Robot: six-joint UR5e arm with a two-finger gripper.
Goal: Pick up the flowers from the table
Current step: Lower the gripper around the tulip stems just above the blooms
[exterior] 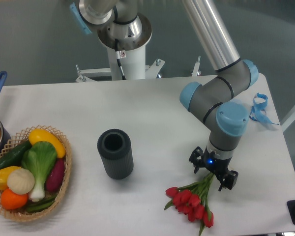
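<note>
red tulips: flowers flat on tabletop
jaws: gripper apart, straddling stems
risk: thin stems slip if the close lands off-centre

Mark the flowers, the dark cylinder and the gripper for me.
flowers (191,202): fixed camera, on the red blooms.
dark cylinder (116,160): fixed camera, on its ribbed side wall.
gripper (211,174): fixed camera, midway between the fingertips.

end effector astride flowers, table
</note>
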